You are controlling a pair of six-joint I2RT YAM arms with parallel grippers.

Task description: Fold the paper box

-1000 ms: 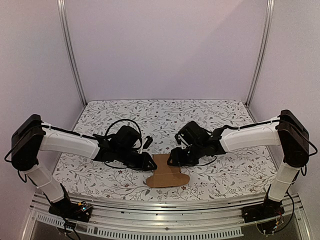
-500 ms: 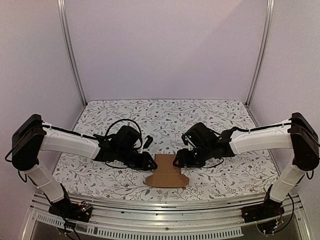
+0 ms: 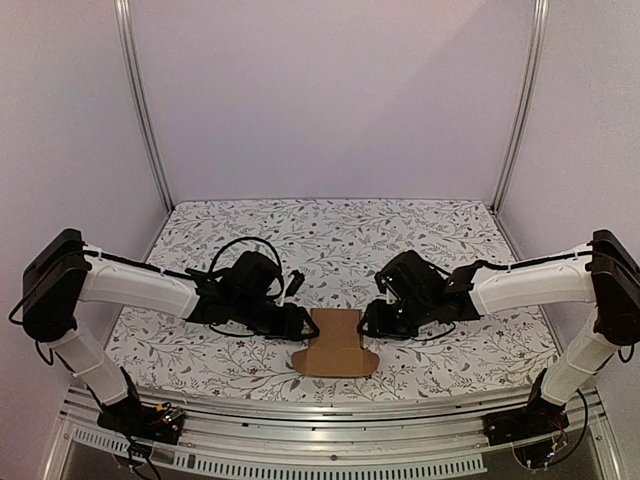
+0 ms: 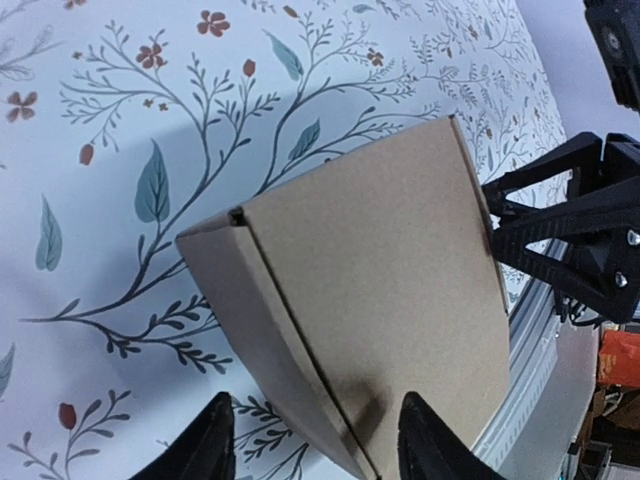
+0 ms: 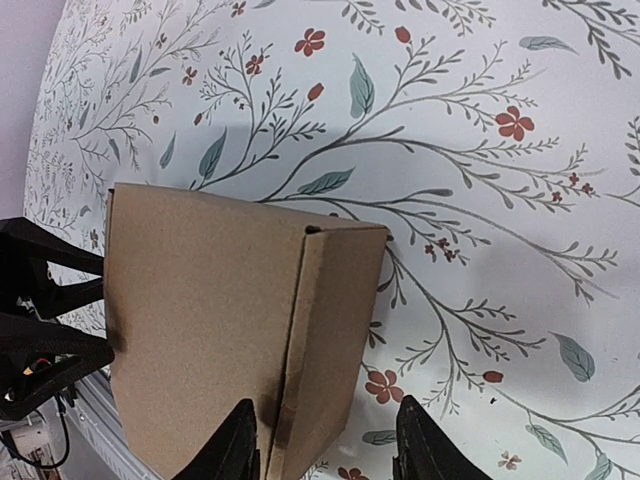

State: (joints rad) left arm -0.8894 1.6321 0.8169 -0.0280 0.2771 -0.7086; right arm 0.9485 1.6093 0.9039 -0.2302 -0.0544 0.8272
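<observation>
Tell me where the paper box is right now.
In the top view the paper box lies on the floral table, centred near its front edge, between the left gripper and the right gripper.

Your two arms are reaching inward from their bases at the near left and near right, with the elbows jutting outward and the white forearms angling toward the middle. Both wrists are dipping low. Your left gripper (image 3: pixel 300 322) is pointing right and your right gripper (image 3: pixel 368 322) is pointing left, so they are facing each other with a gap between them. Your left fingers (image 4: pixel 215 445) are standing apart, and your right fingers (image 5: pixel 238 445) are standing apart too, neither pair pressing together.
</observation>
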